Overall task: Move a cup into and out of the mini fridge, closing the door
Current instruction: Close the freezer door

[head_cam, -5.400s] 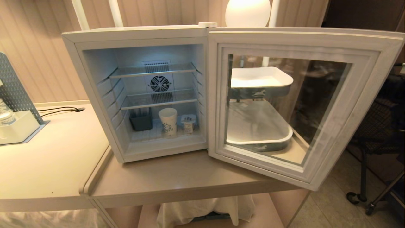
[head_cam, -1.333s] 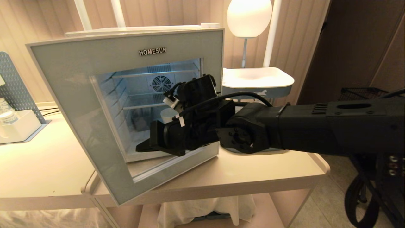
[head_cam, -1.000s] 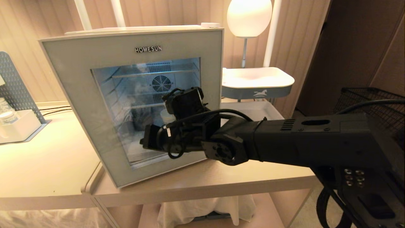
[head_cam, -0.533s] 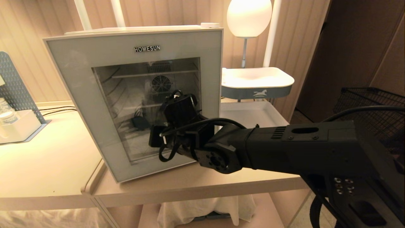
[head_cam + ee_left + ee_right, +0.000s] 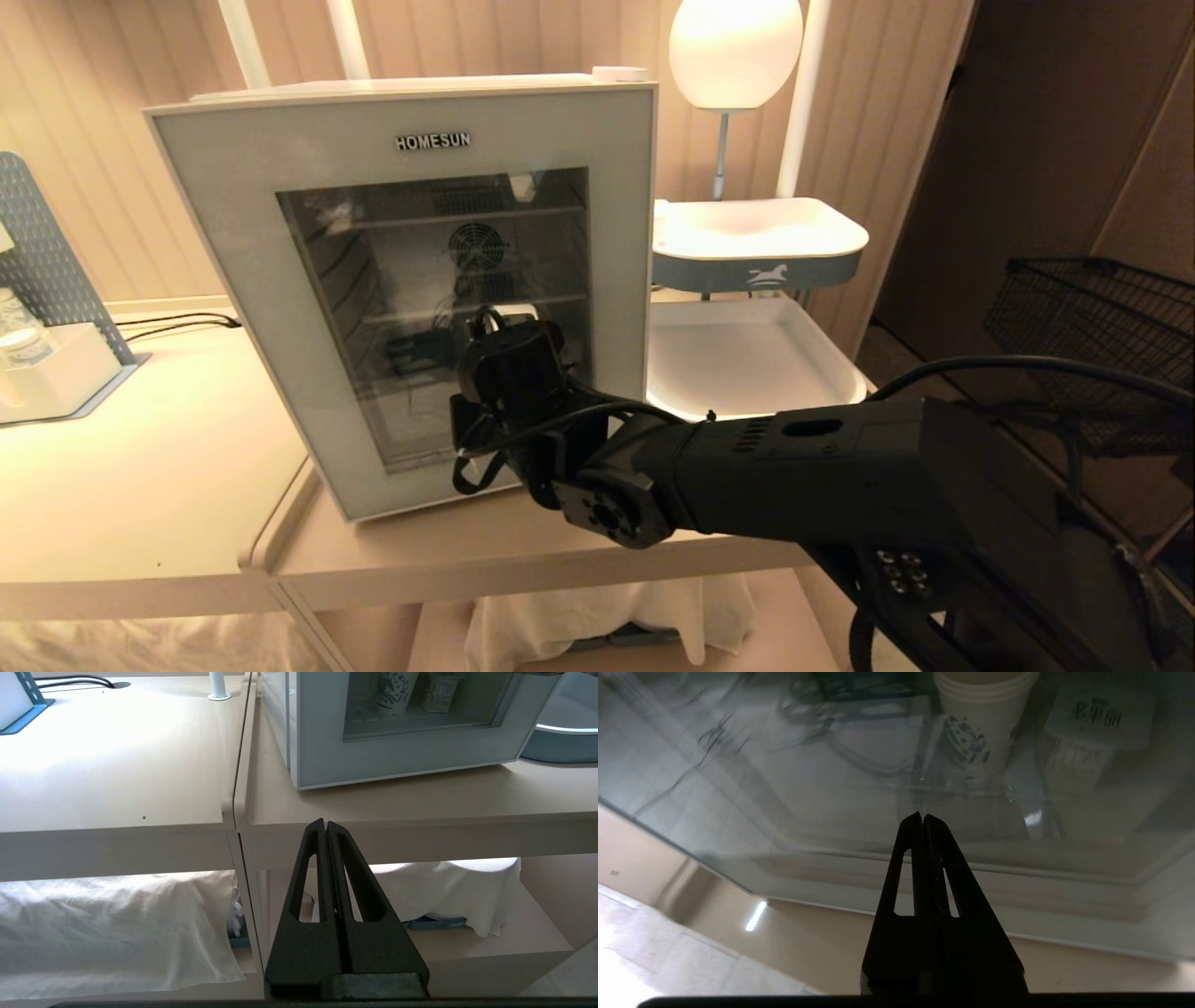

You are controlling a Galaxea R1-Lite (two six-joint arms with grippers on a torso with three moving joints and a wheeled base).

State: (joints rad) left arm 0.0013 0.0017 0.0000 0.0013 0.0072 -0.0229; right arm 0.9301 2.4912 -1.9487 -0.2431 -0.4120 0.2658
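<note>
Pressing on the dark glass of the door, a wide pale grey-blue frame with "HOMESUN" lettering, the right gripper reaches in from the robot's right in the head view, low on the window; its fingertips are hidden behind the black wrist. The boxy white mini fridge stands on a beige table, and the door is still a little ajar. A round white lamp stands behind.

From the left wrist view, the left gripper hangs parked below the table edge with its black fingers pressed together and nothing between them. Through the fridge window above it shows the tapered white paper cup with a blue pattern, upright on the fridge floor beside a small white carton.

From the right wrist view, the right gripper's fingers are closed flat against each other, empty, tips at or just off the glass. The cup stands behind the pane, the carton beside it.

By my judgement the closing push is still going on, with the cup stored inside. The next move calls for pushing the door fully shut, then backing the arm off the glass.
</note>
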